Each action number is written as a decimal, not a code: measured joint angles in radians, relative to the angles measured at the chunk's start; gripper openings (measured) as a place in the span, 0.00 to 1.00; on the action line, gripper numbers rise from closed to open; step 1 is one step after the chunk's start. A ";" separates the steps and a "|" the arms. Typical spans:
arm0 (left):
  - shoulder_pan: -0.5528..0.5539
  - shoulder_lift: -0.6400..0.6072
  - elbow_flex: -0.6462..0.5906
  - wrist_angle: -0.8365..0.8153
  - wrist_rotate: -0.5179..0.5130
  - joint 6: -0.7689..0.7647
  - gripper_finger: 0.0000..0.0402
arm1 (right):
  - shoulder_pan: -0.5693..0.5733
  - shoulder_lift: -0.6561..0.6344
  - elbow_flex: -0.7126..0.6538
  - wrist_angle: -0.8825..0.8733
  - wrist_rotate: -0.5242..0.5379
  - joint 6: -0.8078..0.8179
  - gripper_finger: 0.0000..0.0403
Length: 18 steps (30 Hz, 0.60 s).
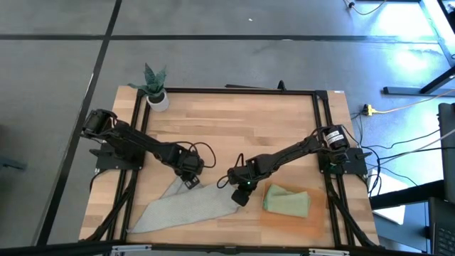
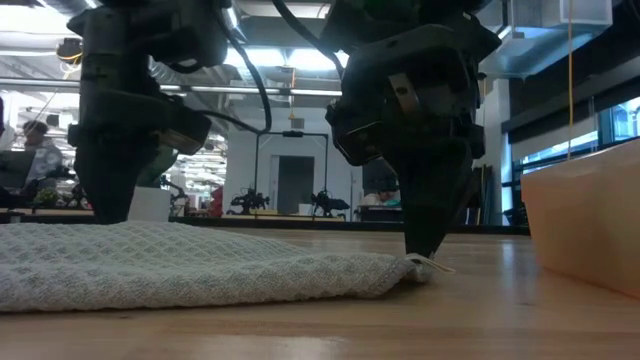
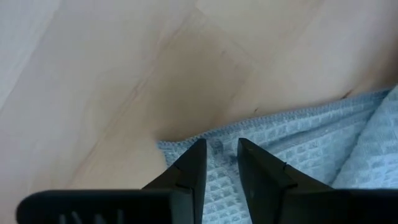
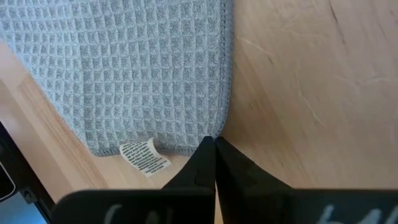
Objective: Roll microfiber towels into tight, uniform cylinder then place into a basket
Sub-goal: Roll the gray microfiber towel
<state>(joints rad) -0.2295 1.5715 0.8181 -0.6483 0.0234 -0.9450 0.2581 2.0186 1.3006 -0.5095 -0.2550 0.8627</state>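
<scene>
Towels first: from above, your grey towel (image 1: 186, 207) lies spread flat on the near-left part of the table (image 1: 234, 128), and your green towel (image 1: 287, 200) sits bundled in the basket (image 1: 316, 222) at the near right. Your left gripper (image 1: 190, 180) is down on the grey towel's far edge, your right gripper (image 1: 240, 198) at its right corner, just left of the basket; a potted plant (image 1: 155, 87) stands at the far-left corner. Low across the table, the grey towel (image 2: 190, 265) lies flat, your right gripper (image 2: 422, 245) points down at its corner by the small white tag (image 2: 438, 265), the left arm stands behind, and the basket wall (image 2: 585, 220) rises on the right. On your left wrist, the fingers (image 3: 189, 168) stand slightly apart, straddling the towel's hem (image 3: 273, 121) without clamping it. On your right wrist, the fingers (image 4: 200, 165) are pressed together, tips at the towel's corner (image 4: 214, 134) beside the tag (image 4: 144, 157), pinching the corner.
</scene>
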 joint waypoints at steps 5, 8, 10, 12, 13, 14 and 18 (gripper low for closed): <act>0.000 0.000 0.000 -0.005 -0.005 0.013 0.11 | 0.000 0.000 0.000 0.001 0.000 0.000 0.00; 0.000 0.000 0.000 -0.005 -0.013 0.013 0.02 | 0.000 0.000 0.000 0.001 0.000 0.000 0.00; 0.000 0.000 0.000 -0.005 -0.017 0.016 0.01 | 0.000 0.000 0.000 0.001 0.000 0.000 0.00; 0.000 0.000 0.000 -0.005 -0.017 0.030 0.01 | 0.000 0.000 0.000 0.001 0.000 0.000 0.00; 0.000 0.000 0.000 -0.005 -0.016 0.032 0.00 | 0.000 0.000 0.000 0.001 0.000 -0.001 0.00; 0.000 0.000 0.000 -0.005 -0.013 0.033 0.00 | 0.000 0.000 0.000 0.001 0.000 -0.003 0.00; 0.000 -0.006 0.000 -0.007 -0.005 0.039 0.00 | -0.002 -0.002 0.000 -0.002 0.000 -0.007 0.00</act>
<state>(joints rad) -0.2295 1.5655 0.8181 -0.6552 0.0189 -0.9062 0.2564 2.0168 1.3006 -0.5111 -0.2550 0.8555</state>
